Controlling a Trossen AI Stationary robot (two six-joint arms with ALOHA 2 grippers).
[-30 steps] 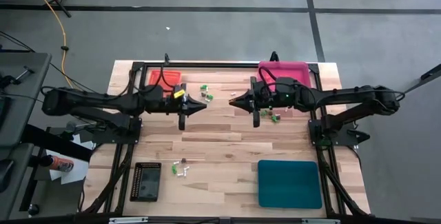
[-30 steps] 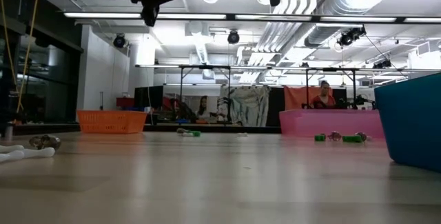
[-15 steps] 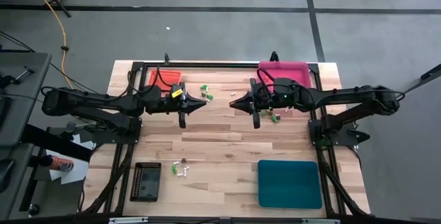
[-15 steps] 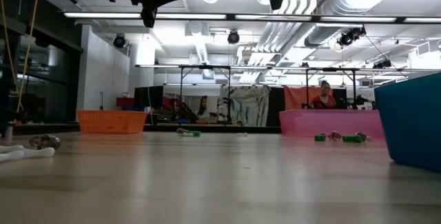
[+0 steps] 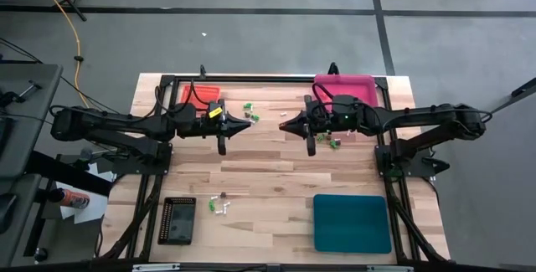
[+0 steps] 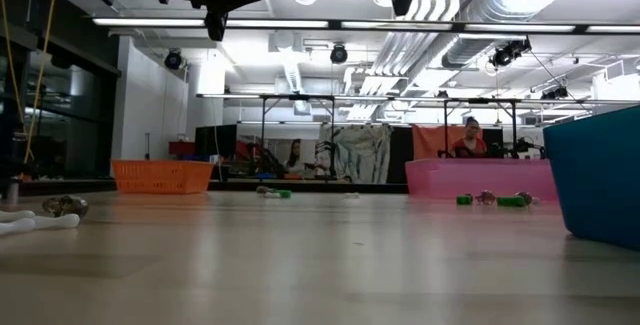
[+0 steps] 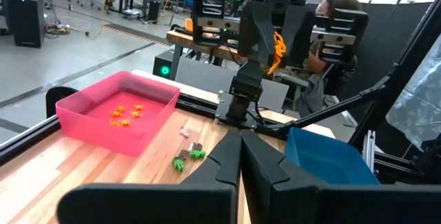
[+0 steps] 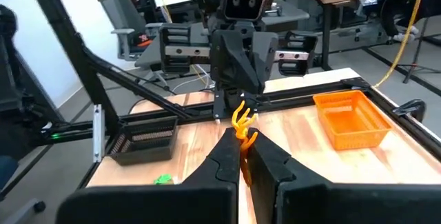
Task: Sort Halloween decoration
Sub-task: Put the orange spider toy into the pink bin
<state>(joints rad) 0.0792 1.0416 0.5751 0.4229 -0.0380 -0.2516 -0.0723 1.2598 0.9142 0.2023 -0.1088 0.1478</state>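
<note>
1. My right gripper [image 5: 283, 125] is over mid-table, pointing at my left one, jaws clamped on an orange trinket [image 8: 242, 123]. The right wrist view shows it sticking up from the tips.
2. My left gripper [image 5: 249, 123] is opposite, fingers pressed together, nothing visible between them.
3. Versus a second ago: my left arm has held still. My right arm is unchanged, same grip.
4. Loose trinkets: green ones [image 5: 249, 106] just past my left tips, a green and dark cluster [image 5: 333, 143] beside my right wrist in front of the pink tray [image 5: 345, 87], and a white, green and dark group [image 5: 219, 204] next to the black tray [image 5: 177, 220].
5. Orange trinkets [image 7: 124, 113] already sit in the pink tray. The orange tray [image 5: 199, 94] is behind my left arm, the teal tray [image 5: 352, 222] at the near right.
6. Hard to see: my arms cover part of the orange tray. In the low view both grippers are cut off at the top edge, and the trinkets are too small to identify.
</note>
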